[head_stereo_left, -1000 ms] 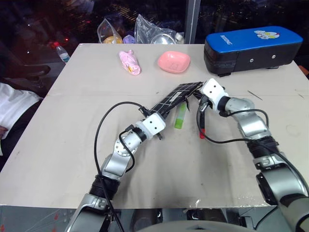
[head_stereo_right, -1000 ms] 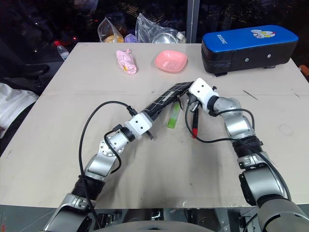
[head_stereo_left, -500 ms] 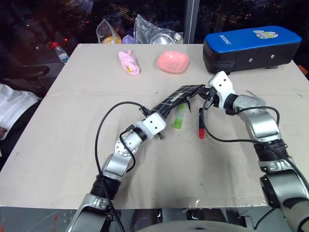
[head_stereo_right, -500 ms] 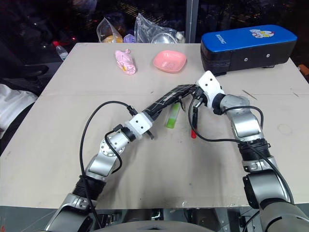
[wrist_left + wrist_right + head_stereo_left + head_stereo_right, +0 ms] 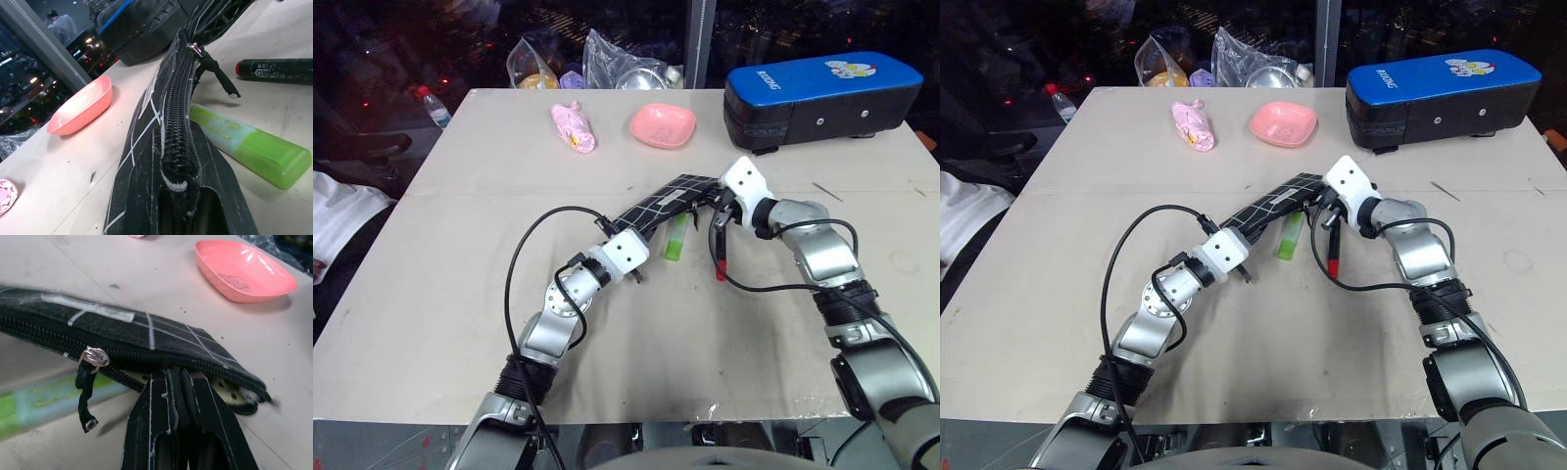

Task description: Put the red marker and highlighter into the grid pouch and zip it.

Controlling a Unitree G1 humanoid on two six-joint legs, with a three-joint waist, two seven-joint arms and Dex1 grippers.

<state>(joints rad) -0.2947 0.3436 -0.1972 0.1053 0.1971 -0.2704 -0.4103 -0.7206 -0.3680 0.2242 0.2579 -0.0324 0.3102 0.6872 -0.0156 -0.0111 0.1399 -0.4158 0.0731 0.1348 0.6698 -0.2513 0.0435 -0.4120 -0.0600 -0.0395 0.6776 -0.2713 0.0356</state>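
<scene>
We take the grid pouch (image 5: 664, 208) as landmark: it is lifted at a slant off the table (image 5: 460, 294), its near end clenched in the left gripper (image 5: 636, 238), jaws squeezed on the fabric by the zipper's closed end. The right gripper (image 5: 182, 396) sits at the pouch's far end, fingers pressed together just under the part-open mouth where beige lining shows; we cannot tell if they pinch the pouch edge or merely touch it. The zipper pull (image 5: 91, 363) dangles a little back from that mouth.

The highlighter (image 5: 677, 238) lies on the table right beside the pouch, under its raised edge. The red marker (image 5: 1333, 253) lies just past the highlighter, below the right gripper. Neither is in the pouch.

Risks, as we judge: mouth barely open, so a pen could jam at the zipper teeth; the right arm's cable (image 5: 773, 289) loops near the marker and could drag or roll it; a sagging pouch could knock the highlighter away; a pull on the far end could slip the left grip
</scene>
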